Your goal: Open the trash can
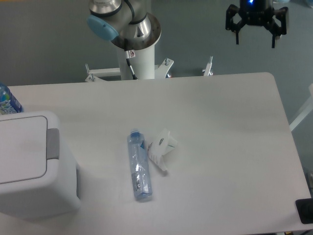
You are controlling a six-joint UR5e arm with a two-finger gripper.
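The trash can is a large boxy white bin at the left edge of the table, its flat white lid down and its grey push bar along the lid's right side. My gripper hangs high at the upper right, above the table's far edge, far from the bin. Its black fingers point down and stand apart, with nothing between them.
A clear plastic bottle lies on its side mid-table, next to a crumpled white paper. A blue-labelled bottle stands behind the bin. The arm's base is at the back. A black object sits at the lower right corner.
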